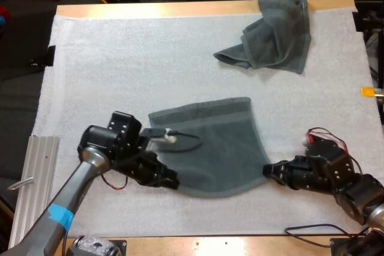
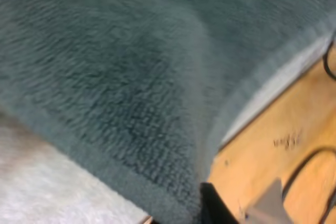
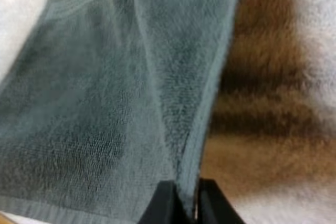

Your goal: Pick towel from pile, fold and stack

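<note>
The right jaws are clenched on the near right corner of the spread towel, with both black fingers pinching its ribbed hem. The left jaws grasp the near left corner, where plush grey-green pile bunches against one dark finger above the wooden bench, whose faint scribble cannot be read. The left arm and right arm are raised, reaching inward over the fleecy white mat, and a crumpled towel sits heaped at its far right, well apart.
</note>
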{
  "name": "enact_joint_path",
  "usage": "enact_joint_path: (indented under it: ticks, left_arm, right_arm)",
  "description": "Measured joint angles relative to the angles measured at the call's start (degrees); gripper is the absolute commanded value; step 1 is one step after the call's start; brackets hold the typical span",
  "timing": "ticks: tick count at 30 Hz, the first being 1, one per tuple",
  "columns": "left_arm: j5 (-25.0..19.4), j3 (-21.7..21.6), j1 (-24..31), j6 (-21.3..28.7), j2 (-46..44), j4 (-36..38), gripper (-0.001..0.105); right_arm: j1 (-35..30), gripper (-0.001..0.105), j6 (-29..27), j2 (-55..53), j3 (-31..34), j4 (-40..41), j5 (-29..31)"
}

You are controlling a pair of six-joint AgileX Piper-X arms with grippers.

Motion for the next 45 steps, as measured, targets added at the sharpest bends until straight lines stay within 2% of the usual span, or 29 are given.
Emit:
enact_joint_path:
  ticks: [3, 9, 12, 15, 24, 35, 40, 45]
  left_arm:
    - [-2.94, 0.00, -2.62, -0.34, -1.05, 0.61, 0.000]
    - [-4.86, 0.00, -6.41, -0.78, -4.43, 3.04, 0.000]
    - [-7.04, 0.00, -8.20, -1.29, -6.85, 4.38, 0.000]
    - [-7.19, 0.00, -9.13, -1.73, -8.97, 5.10, 0.000]
    - [-7.33, 0.00, -9.13, -2.22, -12.30, 8.75, 0.000]
    - [-6.74, 1.23, -9.13, -2.31, -12.46, 9.44, 0.000]
    - [-0.82, 1.23, -9.13, -2.68, -9.55, 7.15, 0.000]
    - [0.62, 1.23, -9.02, -2.68, -4.49, 5.19, 0.000]
  right_arm:
    - [4.72, 0.001, -1.25, 0.00, -2.08, 4.09, 4.22]
    - [12.56, 0.001, -2.76, 0.00, -6.44, 13.65, 12.79]
    - [16.05, 0.001, -2.76, 0.00, -8.47, 16.48, 16.07]
    - [19.18, 0.001, -2.76, 0.00, -10.25, 18.35, 19.33]
    - [24.93, 0.001, -1.85, -0.06, -10.72, 24.95, 20.81]
    - [26.49, 0.001, 5.35, -0.06, -10.72, 26.52, 23.74]
    - [26.49, 0.001, 8.23, 1.70, -10.72, 24.83, 23.82]
    - [25.85, 0.001, 10.67, 4.94, -10.72, 19.26, 23.82]
